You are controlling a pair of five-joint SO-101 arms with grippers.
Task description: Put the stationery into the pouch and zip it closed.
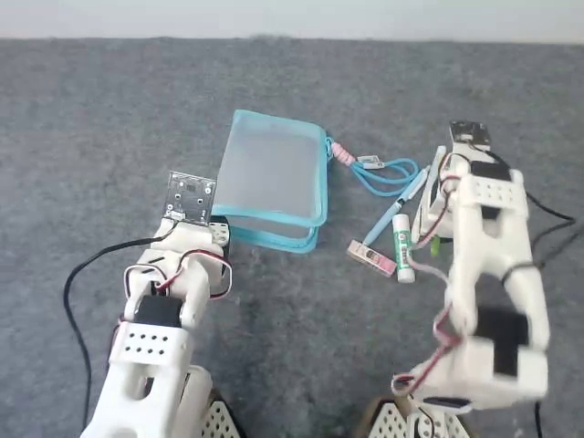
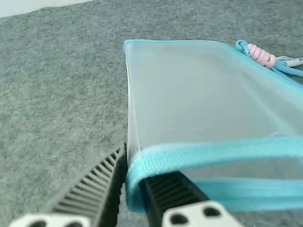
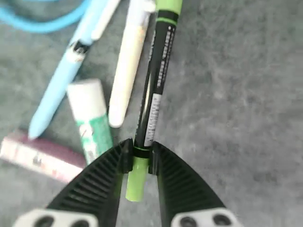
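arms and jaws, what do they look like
The left arm and right arm are white plastic shells with rows of small holes, black motor blocks and red and white wires; black cables trail off. Jaws are black and tapered, on white bases with screw holes; ribbing shows on the left's.

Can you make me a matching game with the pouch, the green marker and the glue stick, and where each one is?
1 pouch
2 green marker
3 glue stick

a lies loose on the grey mat
b pinched in the right gripper
c edge pinched in the left gripper

Pairs: 1-c, 2-b, 3-a.
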